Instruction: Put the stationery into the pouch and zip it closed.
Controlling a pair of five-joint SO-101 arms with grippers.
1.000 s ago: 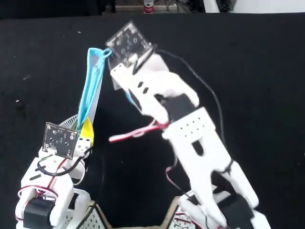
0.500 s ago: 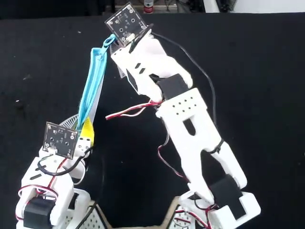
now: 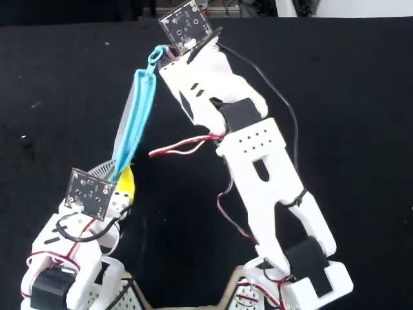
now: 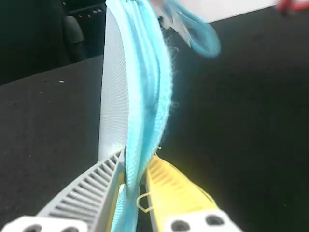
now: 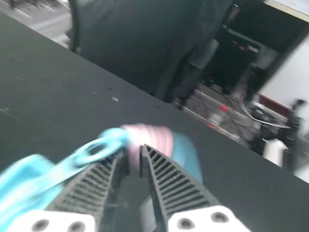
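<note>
The blue pouch [image 3: 133, 119] stretches taut over the black worktop [image 3: 348, 97], running from about its middle toward its back edge. The left gripper [image 4: 136, 159] is clamped on the pouch's near end. The right gripper [image 5: 134, 151] pinches the far end, just beside the blue loop [image 5: 96, 147].

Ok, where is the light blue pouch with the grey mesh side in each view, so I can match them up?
High view: light blue pouch stretched slantwise between the left gripper and the right gripper.
Left wrist view: pouch runs away from the gripper clamping it.
Right wrist view: pouch end beside the gripper.
Shared landmark: the blue loop at the pouch's end.
</note>
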